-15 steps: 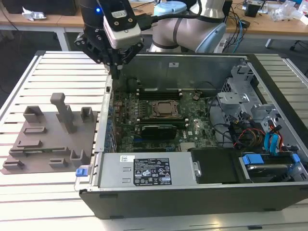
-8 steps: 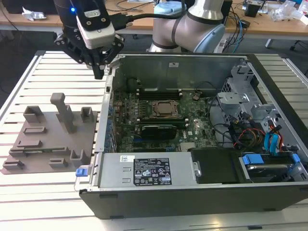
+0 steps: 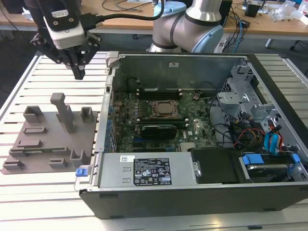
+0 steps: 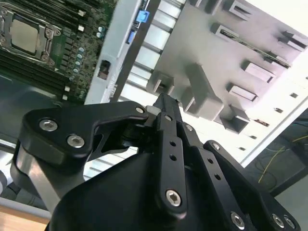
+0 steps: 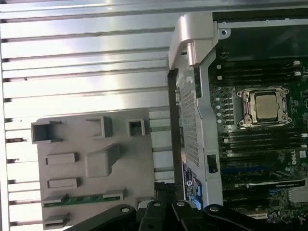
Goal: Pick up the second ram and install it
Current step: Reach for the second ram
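Exterior view first: we see the gripper (image 3: 79, 73) hanging in the upper part at the exterior view's left, above the slatted table (image 3: 43, 192) and beyond the far edge of the grey holder tray (image 3: 45, 139). Its fingers meet in a single point with nothing between them. In the second wrist view the gripper (image 4: 166, 102) looks the same to us, tips pressed together and empty.

We find the second ram (image 3: 38, 150) standing on its edge in a long slot toward the near side of the tray, well apart from the gripper. In the first wrist view the second ram (image 5: 84, 198) is a thin green strip seated between two low grey blocks. A tall post (image 3: 62, 113) stands upright mid-tray. The open computer case (image 3: 192, 211) sits just beside the tray, on the exterior view's right, its motherboard (image 3: 192, 134) exposed.
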